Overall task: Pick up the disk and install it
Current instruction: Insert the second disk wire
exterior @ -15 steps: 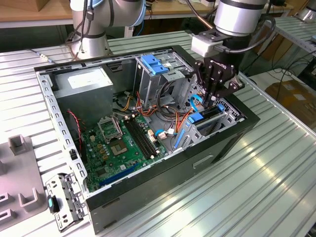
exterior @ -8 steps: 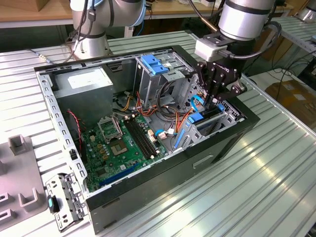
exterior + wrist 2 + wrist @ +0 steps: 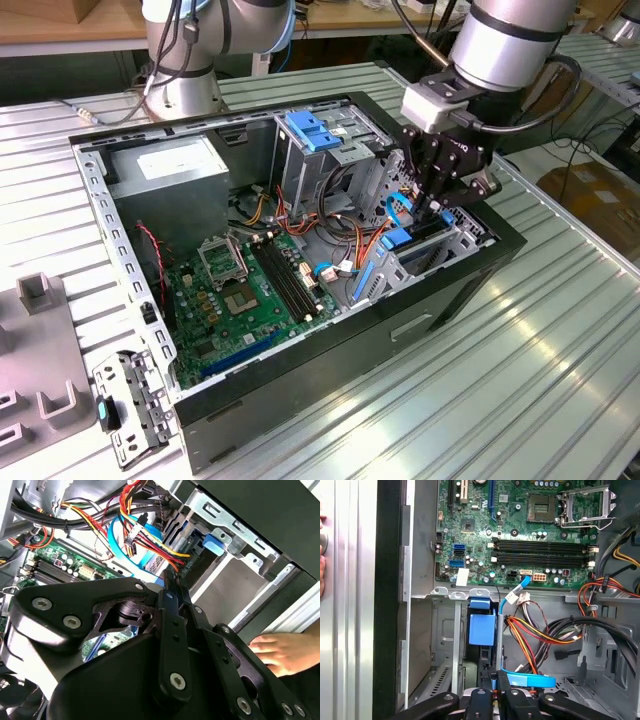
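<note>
The disk stands on edge in the metal drive bay at the open computer case's corner, on the exterior view's right. Blue carrier rails run along its edges. In the first wrist view its blue plastic end sits between the bay's walls. My gripper reaches down into the bay from above, its black fingers close together on the disk's upper edge. The fingertips meet the disk in both wrist views, as my gripper and my gripper show.
Bundled cables and a light-blue ribbon lie right beside the bay. The motherboard, the power-supply box and a tall cage with a blue latch fill the case. A person's hand rests outside the case wall. Grey fixtures lie on the table.
</note>
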### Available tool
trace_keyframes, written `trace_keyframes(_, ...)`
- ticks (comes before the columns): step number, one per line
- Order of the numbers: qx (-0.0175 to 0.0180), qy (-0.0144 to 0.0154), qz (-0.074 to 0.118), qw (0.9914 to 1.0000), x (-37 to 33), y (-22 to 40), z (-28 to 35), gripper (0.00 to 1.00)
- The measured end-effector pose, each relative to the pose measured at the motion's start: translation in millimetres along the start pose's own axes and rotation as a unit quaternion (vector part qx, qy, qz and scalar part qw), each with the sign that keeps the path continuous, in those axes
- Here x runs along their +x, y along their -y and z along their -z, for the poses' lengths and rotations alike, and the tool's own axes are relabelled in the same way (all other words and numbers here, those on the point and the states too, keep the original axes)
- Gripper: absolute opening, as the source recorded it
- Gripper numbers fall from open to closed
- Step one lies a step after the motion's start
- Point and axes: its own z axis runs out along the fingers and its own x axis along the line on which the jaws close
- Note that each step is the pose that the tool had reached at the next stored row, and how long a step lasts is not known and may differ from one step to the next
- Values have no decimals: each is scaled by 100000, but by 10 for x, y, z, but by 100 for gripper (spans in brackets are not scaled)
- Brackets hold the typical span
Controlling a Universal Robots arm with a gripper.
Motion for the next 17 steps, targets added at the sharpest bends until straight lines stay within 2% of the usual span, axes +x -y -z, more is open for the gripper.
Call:
trace_keyframes(5,11,394,-44,99999,22,0,0,16)
trace_keyframes(17,14,444,-46,99999,23,0,0,16)
